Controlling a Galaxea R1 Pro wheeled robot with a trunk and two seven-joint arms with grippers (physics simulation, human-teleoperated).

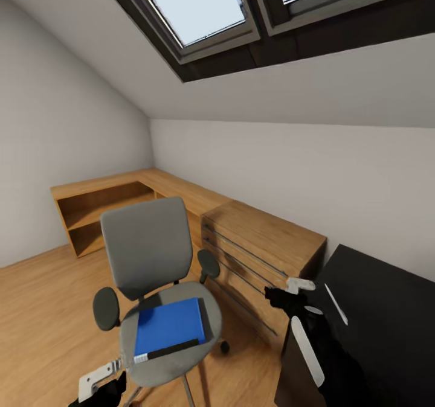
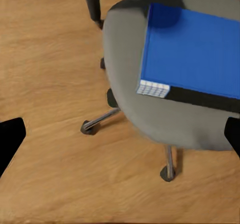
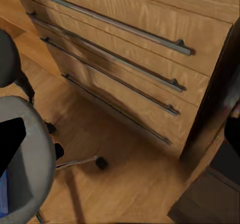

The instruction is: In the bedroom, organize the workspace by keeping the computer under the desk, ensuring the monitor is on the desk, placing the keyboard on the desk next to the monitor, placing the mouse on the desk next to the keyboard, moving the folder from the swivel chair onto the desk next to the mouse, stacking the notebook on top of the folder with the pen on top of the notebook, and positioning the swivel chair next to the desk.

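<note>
No legible text, brand, number or sign appeared in any view. The only label present was a small white label (image 2: 154,89) at the corner of the flat bright blue rectangular folder (image 2: 192,54), beside its black spine edge. In the left wrist view this label showed a faint grid of pale squares and no readable characters. In the head view the same label (image 1: 141,357) was too small to resolve.
</note>
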